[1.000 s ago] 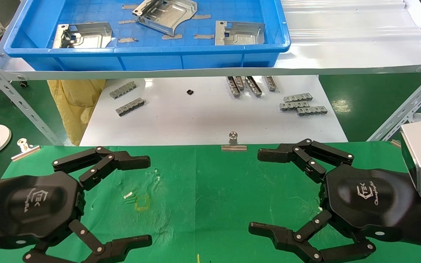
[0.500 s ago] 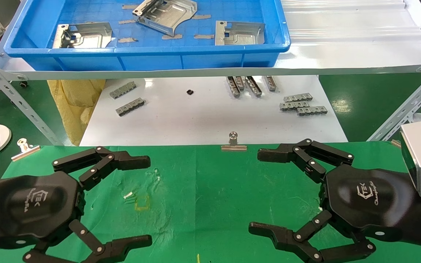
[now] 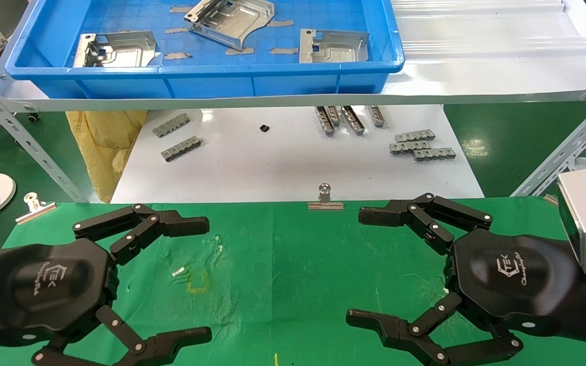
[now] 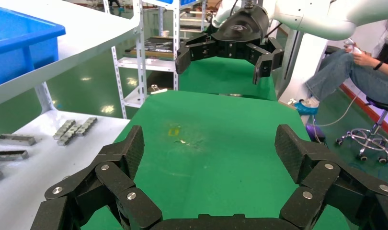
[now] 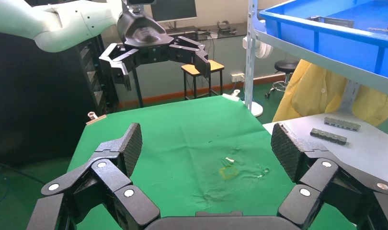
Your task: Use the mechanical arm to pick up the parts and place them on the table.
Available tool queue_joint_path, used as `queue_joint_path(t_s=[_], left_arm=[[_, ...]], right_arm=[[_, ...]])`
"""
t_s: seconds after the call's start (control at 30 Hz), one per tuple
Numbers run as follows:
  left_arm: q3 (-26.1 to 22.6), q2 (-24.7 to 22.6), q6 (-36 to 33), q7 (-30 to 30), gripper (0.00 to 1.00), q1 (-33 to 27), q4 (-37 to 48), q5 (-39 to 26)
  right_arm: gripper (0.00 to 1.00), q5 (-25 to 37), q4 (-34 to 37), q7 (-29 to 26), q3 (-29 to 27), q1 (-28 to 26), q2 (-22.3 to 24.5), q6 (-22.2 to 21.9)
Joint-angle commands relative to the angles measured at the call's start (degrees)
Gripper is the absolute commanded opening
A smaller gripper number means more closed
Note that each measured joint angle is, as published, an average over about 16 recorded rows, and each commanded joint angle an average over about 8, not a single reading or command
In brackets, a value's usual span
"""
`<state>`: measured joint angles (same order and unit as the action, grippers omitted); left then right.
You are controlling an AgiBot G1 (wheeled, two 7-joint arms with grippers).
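Both grippers, left [image 3: 199,277] and right [image 3: 359,267], hover spread and empty above the table [image 3: 293,264]; each should approach a part [image 3: 333,47] in the blue tray [image 3: 211,81] squarely, clamping its folded edge.

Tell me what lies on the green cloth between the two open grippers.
In the head view, nothing solid: only bare table cloth, with white scuffs and a yellow mark nearer the left gripper. The right gripper faces it; no parts are there.

Silver parts [image 3: 230,21], blue tray [image 3: 206,84], green table [image 3: 293,264]
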<state>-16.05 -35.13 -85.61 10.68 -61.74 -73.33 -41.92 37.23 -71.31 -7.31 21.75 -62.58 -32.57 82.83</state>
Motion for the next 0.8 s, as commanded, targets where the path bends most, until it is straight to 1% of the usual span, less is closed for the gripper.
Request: queue_joint_path(t_s=[0.03,0.8], left_arm=[[0.0,0.0,0.0,0.0,1.0,0.0,0.0,0.0],[0.0,0.0,0.0,0.0,1.0,0.0,0.0,0.0]], right_arm=[[1.0,0.0,0.0,0.0,0.0,0.0,0.0,0.0],[1.0,0.0,0.0,0.0,0.0,0.0,0.0,0.0]])
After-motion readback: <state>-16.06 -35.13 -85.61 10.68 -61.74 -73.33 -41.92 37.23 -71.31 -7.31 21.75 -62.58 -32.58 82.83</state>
